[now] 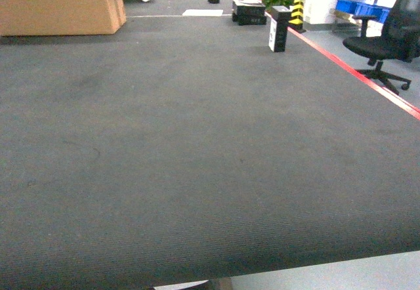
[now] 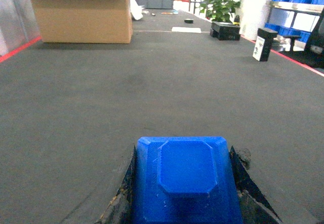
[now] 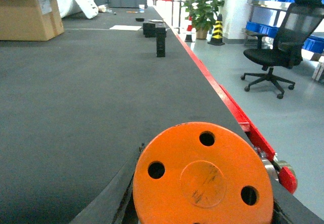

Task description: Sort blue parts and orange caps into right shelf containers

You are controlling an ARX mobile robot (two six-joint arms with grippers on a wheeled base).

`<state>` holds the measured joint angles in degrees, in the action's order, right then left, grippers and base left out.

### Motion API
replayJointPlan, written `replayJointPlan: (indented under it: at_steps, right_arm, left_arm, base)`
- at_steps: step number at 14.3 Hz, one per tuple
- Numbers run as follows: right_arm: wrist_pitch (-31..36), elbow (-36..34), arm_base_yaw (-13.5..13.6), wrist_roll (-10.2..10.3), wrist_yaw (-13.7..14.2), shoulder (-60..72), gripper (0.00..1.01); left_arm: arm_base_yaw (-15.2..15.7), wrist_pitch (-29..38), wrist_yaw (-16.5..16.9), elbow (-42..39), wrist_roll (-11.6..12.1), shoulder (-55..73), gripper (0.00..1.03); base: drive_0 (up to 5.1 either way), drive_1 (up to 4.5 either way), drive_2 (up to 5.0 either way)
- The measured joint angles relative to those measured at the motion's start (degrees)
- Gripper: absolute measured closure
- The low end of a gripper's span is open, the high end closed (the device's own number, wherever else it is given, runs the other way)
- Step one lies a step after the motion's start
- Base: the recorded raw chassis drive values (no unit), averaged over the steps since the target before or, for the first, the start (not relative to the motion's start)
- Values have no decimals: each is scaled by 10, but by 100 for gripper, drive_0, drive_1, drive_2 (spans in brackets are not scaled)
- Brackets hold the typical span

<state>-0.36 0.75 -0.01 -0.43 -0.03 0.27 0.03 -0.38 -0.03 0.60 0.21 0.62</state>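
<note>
A dark conveyor belt (image 1: 197,145) stretches ahead as the left jaws clamp a blue part (image 2: 186,181) and the right an orange cap (image 3: 202,176), bottom centre; carrying underway, shelf crates not yet reached.

Left hand (image 2: 185,203) and right hand (image 3: 202,203) each closed around a piece.

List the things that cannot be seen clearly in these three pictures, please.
- Left tool: left wrist view, the blue part fills the bottom and covers the fingers.
- Right tool: right wrist view, the orange cap hides it; the cap's lower edge is cut off.
- Both arms: absent from the head view, which shows a dark conveyor belt and the things beyond it.
- Blue bins: too small to see contents; the office chair partly blocks them.
</note>
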Motion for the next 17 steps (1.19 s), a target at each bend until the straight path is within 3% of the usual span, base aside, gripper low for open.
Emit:
replayJointPlan:
  at_steps: [17]
  right_arm:
    - [0,0,0,0,0,0,56]
  left_arm:
    - [0,0,0,0,0,0,60]
  base:
    - [-162,-162,-162]
